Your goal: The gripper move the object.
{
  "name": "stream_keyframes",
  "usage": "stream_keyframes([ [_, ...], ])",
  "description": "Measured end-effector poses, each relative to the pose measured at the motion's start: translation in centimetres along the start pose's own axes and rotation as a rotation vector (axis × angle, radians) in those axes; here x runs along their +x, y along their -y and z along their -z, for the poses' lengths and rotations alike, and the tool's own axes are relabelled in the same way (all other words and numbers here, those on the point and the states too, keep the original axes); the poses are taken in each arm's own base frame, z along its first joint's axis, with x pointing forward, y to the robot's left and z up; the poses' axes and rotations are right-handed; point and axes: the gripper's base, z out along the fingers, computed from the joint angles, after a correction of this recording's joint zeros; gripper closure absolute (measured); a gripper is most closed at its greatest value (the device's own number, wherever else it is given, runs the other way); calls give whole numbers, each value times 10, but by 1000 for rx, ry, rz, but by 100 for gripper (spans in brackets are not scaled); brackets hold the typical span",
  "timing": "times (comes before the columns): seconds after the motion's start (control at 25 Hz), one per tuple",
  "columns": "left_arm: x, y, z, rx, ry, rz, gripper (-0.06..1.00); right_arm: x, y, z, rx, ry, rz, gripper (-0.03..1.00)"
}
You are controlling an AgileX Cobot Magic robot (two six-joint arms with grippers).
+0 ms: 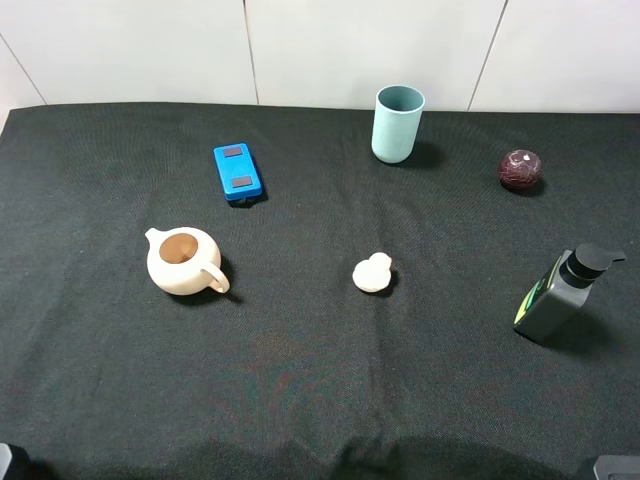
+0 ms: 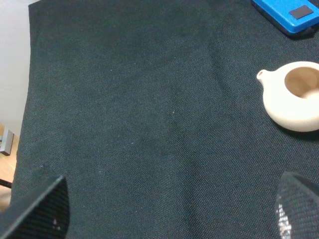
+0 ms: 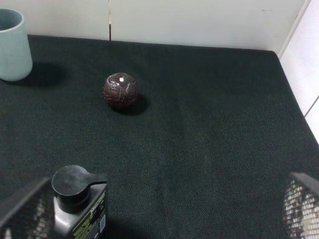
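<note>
Resting on far right of black-clothed table (image 1: 300, 390): maroon ball (image 1: 520, 169), right of pale teal cup (image 1: 398, 123), well apart from it. Grey pump bottle (image 1: 560, 295) on same side, nearer front edge. Right tool (image 3: 162, 211) empty, fingers spread wide, ball beyond it, not touching. Left tool (image 2: 169, 211) likewise spread wide, holding nothing, above bare cloth near cream teapot (image 2: 294, 97). Blue device (image 1: 237, 172) behind teapot. White figurine (image 1: 373, 273) mid-table.
</note>
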Motion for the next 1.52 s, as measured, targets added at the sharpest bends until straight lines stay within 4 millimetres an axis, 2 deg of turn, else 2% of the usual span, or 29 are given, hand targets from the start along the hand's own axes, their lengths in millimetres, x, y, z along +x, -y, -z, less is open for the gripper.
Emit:
stream_keyframes([
  [0.28,0,0,0,0,0,0,6,-1,0,-3,-1,-22,1,27],
  [0.4,0,0,0,0,0,0,6,-8,0,-8,-4,-65,2,27],
  [1.16,0,0,0,0,0,0,6,-87,0,-74,-47,-363,-21,27],
  [1.52,0,0,0,0,0,0,6,-136,-1,-108,-84,-466,-49,27],
])
